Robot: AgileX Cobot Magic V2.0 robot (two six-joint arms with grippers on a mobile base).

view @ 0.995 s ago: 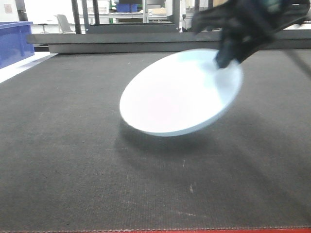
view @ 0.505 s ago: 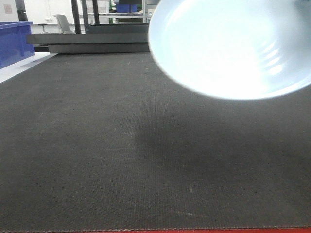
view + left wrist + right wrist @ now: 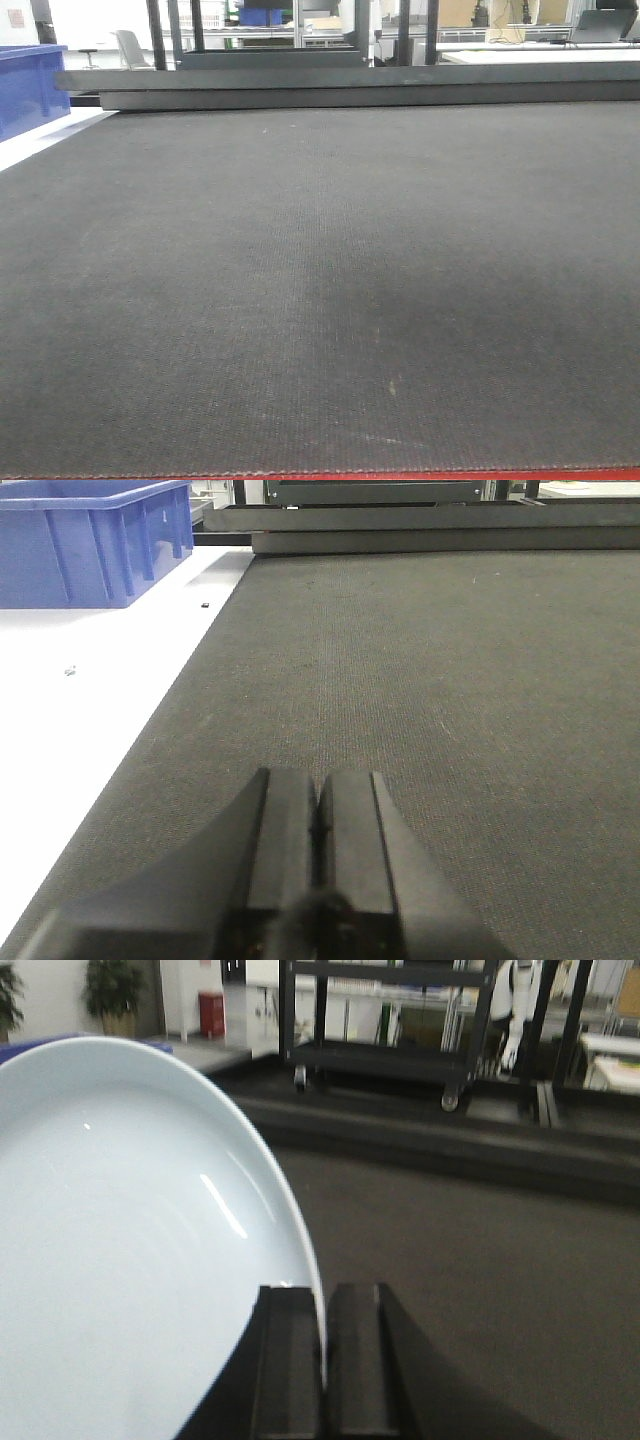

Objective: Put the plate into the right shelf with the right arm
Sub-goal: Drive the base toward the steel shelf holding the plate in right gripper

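- Gone from the front view within a second: the plate, earlier tilted low over the mat, half a second back high above the mat and close to the lens, now out of that frame altogether.
- Seen now only from the right wrist: held on edge, well above the mat, its glossy hollow face catching streaks of light.
- Right gripper: clamped on the plate's rim, one finger on each side, the thin edge rising out of the slot between them.
- Left gripper: pressed closed on nothing, low over the mat near its left border.
- Blue bin: beyond the mat's far left corner, on the white surface that runs alongside the mat.
- Right shelf: not to be made out for certain in any view; only a blurred black wheeled cart beyond the mat's far edge.
- Step in hand, by judgement: carrying the plate away from the mat toward the shelf; placing not yet done.
- First risk: a narrow pinch on a smooth glazed rim, with nearly all the weight hanging to one side. Likely to pivot or slip between the fingers on a fast swing or a sudden stop, ending in a drop and perhaps a break.
- Second risk: a wide disc reaching far past the fingers, so easy to clip on an upright or rail when entering the shelf.
- Third risk: release while the plate stands on edge. Needs levelling and support underneath first, or else rolls or slides off.
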